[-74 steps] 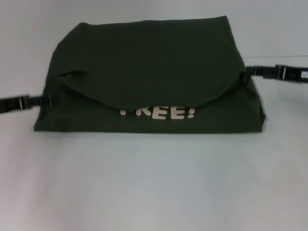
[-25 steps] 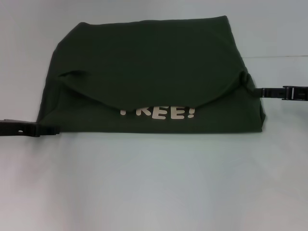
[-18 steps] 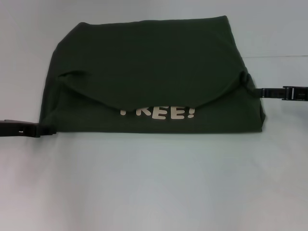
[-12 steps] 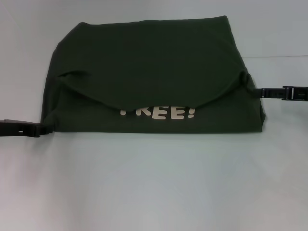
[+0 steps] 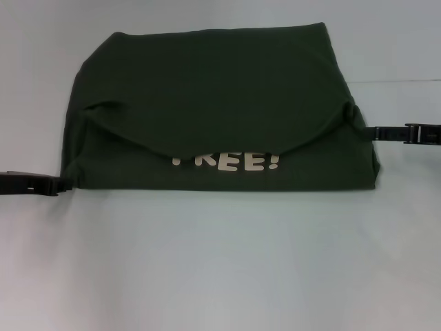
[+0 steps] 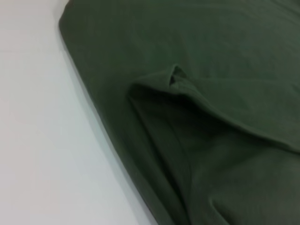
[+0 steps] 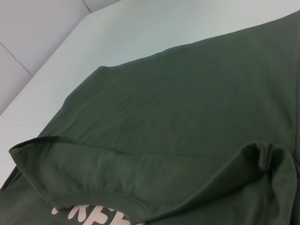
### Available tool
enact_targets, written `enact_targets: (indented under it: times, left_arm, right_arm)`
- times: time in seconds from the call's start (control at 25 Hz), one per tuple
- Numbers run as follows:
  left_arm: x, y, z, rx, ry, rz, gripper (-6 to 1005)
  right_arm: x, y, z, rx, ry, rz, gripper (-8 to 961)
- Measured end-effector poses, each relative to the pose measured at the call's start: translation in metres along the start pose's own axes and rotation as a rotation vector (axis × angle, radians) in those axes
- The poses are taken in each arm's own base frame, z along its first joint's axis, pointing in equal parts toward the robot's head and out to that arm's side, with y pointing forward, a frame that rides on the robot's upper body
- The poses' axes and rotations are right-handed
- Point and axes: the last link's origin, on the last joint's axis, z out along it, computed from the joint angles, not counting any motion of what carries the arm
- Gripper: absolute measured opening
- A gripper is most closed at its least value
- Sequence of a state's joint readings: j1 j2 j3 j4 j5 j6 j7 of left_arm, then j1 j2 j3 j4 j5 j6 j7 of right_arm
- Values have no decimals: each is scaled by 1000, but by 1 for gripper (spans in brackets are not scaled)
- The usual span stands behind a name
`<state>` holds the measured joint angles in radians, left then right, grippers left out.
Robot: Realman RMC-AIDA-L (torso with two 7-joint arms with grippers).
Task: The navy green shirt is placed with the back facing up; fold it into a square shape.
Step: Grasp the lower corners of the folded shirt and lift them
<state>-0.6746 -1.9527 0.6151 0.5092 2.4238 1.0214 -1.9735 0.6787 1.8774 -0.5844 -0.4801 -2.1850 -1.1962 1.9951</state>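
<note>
- Pale desk [image 5: 220,262] carries the shirt [image 5: 213,89] at its far middle, folded into a rough rectangle with lettering showing
- Left claw [image 5: 65,185] at near-left corner, right claw [image 5: 375,132] at right edge; grip cannot be told
- One more fold seems left

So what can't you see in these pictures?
- Head view: the navy green shirt has a folded flap hiding the top of its cream letters.
- Head view: the left gripper and right gripper are at the shirt's edges.
- Wrist views: only cloth and table, no fingers.
</note>
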Motion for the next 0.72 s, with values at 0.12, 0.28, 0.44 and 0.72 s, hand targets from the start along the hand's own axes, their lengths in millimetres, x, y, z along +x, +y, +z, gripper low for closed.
enact_targets:
  times: [0.12, 0.28, 0.44, 0.72]
  left_arm:
    - [0, 0, 0, 0, 0, -9, 104]
    - [1, 0, 0, -2, -6, -6, 109]
    - [0, 1, 0, -1, -9, -8, 123]
    - [1, 0, 1, 6, -12, -2, 272]
  right_arm:
    - [-1, 1, 1, -1, 4, -5, 843]
    - [-1, 2, 2, -1, 5, -8, 842]
    - [-2, 2, 3, -1, 5, -9, 842]
    - [-2, 2, 2, -1, 7, -11, 841]
